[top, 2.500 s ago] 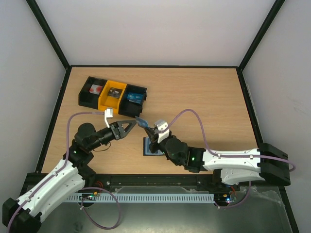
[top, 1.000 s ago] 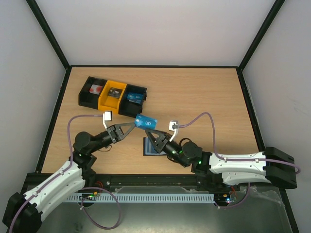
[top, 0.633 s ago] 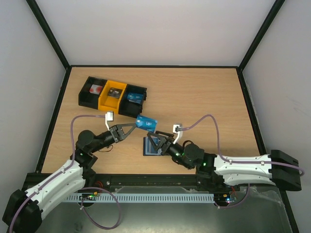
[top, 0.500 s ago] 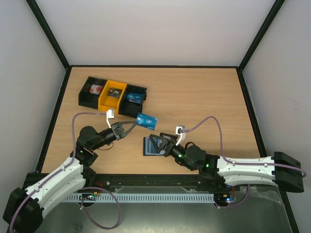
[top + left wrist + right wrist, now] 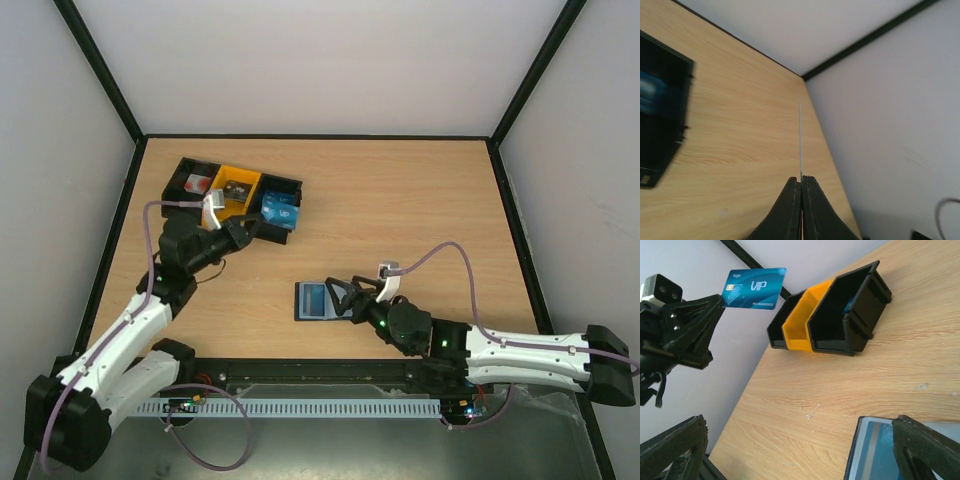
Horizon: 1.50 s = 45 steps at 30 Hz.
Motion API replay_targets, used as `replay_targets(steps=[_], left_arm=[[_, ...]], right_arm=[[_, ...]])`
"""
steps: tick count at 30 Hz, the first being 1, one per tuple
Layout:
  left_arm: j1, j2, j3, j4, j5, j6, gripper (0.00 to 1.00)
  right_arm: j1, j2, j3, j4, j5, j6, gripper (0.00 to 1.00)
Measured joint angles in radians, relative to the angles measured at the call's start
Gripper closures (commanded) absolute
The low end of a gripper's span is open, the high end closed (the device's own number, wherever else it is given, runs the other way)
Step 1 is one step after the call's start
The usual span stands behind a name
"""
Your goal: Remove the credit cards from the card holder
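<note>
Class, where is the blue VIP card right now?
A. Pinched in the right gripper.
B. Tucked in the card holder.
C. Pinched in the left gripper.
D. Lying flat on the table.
C: the blue card sits clamped in the left gripper, held up in the air.

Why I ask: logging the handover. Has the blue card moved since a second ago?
Yes: in the overhead view the blue card went up-left, from near the card holder to over the rightmost black bin.
</note>
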Motion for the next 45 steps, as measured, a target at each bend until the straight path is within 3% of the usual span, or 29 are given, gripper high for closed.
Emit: replay_targets(steps=[7, 16, 25, 45], left_arm=[[0.088, 0.168, 0.103, -0.11, -0.093, 0.096, 0.97], [0.095, 0.402, 0.287, -0.196, -0.196, 0.174, 0.97], [0.095, 0.581, 0.391, -0.193, -0.272, 0.213, 0.97], [0.095, 0.874, 0.479, -0.088, -0.275, 0.218, 0.97]], right_arm=[[0.0, -0.044, -0.005, -0.052, 0.008, -0.011, 0.02], [0.0, -0.06, -0.005, -0.106, 0.002, -0.044, 0.02], [0.0, -0.081, -0.005, -0.114, -0.004, -0.056, 0.02], [0.0, -0.081, -0.005, -0.127, 0.005, -0.097, 0.02]])
